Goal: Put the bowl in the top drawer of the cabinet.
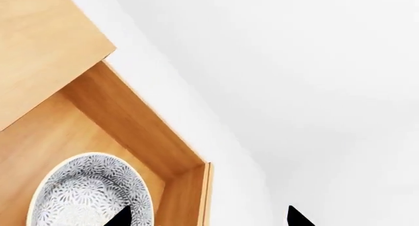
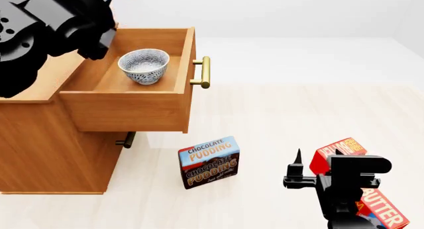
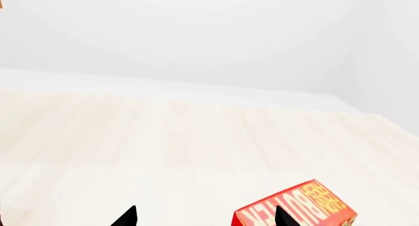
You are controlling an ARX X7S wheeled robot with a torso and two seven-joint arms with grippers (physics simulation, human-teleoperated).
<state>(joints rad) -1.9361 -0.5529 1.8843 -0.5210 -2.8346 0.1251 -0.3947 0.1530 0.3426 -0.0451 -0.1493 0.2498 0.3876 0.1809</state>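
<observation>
The white speckled bowl (image 2: 144, 65) sits upright on the floor of the top drawer (image 2: 126, 110), which is pulled out from the cabinet (image 2: 46, 154). In the left wrist view the bowl (image 1: 91, 191) lies inside the drawer's wooden walls (image 1: 144, 118). My left gripper (image 1: 209, 218) hangs open above it and holds nothing. One fingertip (image 1: 121, 217) shows over the bowl's rim, the other beyond the drawer's side. My right gripper (image 3: 204, 217) is open and empty, low over the floor at the right.
A chocolate pudding box (image 2: 208, 162) stands on the floor in front of the cabinet. A red butter box (image 2: 341, 149) lies by my right gripper (image 2: 298, 164). The lower drawer's handle (image 2: 126, 139) shows under the open drawer. My left arm (image 2: 46, 25) looms over the cabinet top.
</observation>
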